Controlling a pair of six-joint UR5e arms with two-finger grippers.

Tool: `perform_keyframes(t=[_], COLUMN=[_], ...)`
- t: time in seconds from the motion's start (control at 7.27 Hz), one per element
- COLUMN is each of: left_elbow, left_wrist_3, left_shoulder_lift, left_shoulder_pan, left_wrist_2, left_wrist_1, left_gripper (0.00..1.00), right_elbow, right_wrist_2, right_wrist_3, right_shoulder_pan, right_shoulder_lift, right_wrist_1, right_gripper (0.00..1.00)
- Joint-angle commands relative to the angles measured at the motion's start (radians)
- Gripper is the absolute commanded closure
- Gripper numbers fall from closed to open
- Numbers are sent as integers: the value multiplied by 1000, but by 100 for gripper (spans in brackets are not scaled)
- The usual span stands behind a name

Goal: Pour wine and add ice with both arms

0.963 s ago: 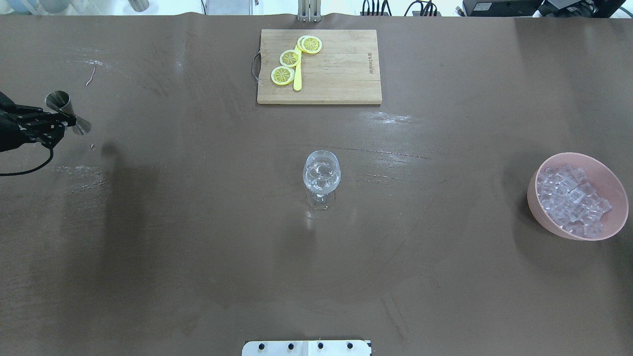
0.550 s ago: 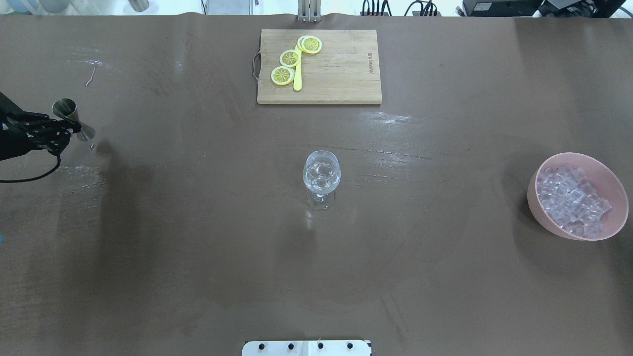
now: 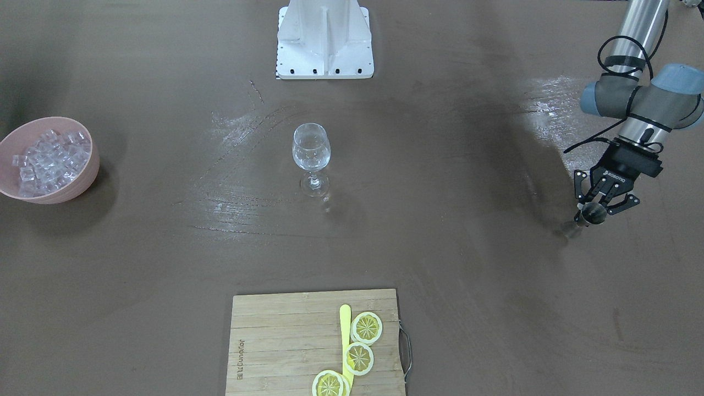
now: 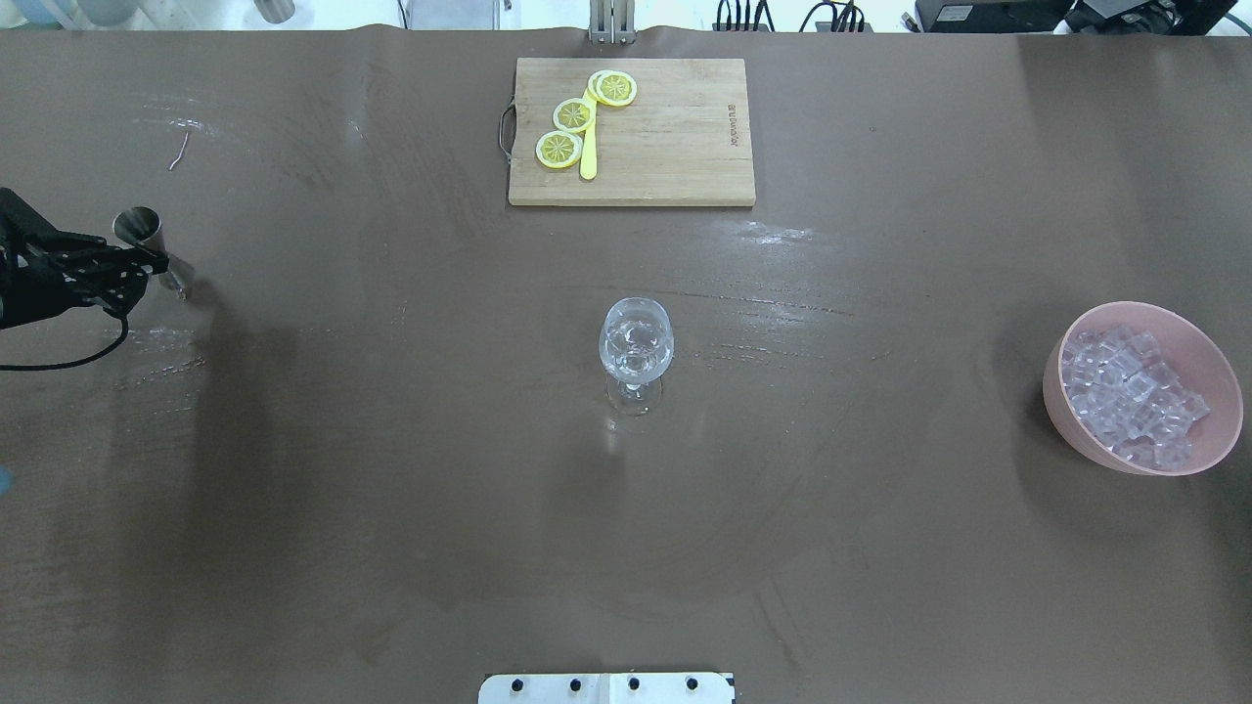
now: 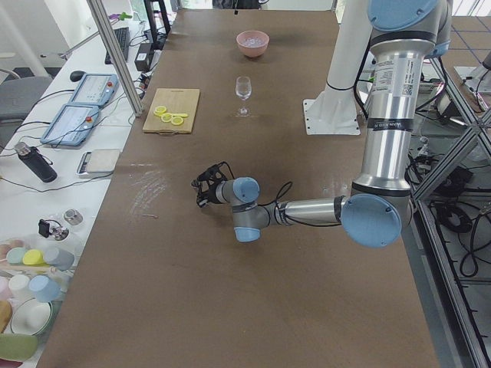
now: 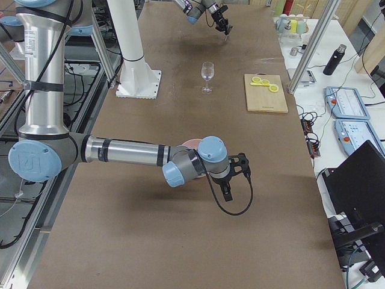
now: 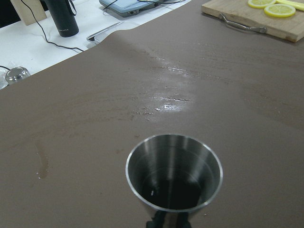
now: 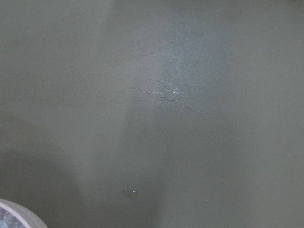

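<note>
My left gripper (image 4: 154, 260) is shut on the waist of a steel jigger (image 4: 145, 235), near upright and low over the table at its far left; both also show in the front view, the gripper (image 3: 599, 208) and the jigger (image 3: 590, 212). The left wrist view looks into the jigger's cup (image 7: 174, 178). A wine glass (image 4: 636, 344) stands at the table's middle. Ice (image 4: 1135, 396) fills a pink bowl (image 4: 1064, 411) at the far right. My right gripper (image 6: 237, 174) shows only in the right side view, beside the bowl; it is open.
A wooden cutting board (image 4: 675, 147) with lemon slices (image 4: 559, 149) and a yellow knife lies at the table's far edge. The white pedestal base (image 3: 324, 44) stands at the near edge. The bowl's rim (image 8: 14, 213) shows in the right wrist view's corner.
My left gripper has moved a little to the right and toward the robot, and the jigger has moved with it. Glass and bowl have not moved.
</note>
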Motion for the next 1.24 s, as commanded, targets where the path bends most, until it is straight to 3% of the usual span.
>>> perform_keyframes(t=[0.0,0.55,1.1], left_elbow=[3,3,11], left_wrist_3=[0,24,64], left_shoulder_lift=[-3,-3,-6], left_shoulder_pan=[16,25,25], left_wrist_2=[-1,-1,-4], left_wrist_1=[0,1,4], left_gripper=[100,82,76], right_elbow=[-1,-1,-1], right_wrist_2=[0,0,0], right_wrist_3=[0,0,0], right_shoulder_pan=[0,0,0], right_shoulder_lift=[3,3,5], right_wrist_1=[0,0,0], right_gripper=[0,0,0])
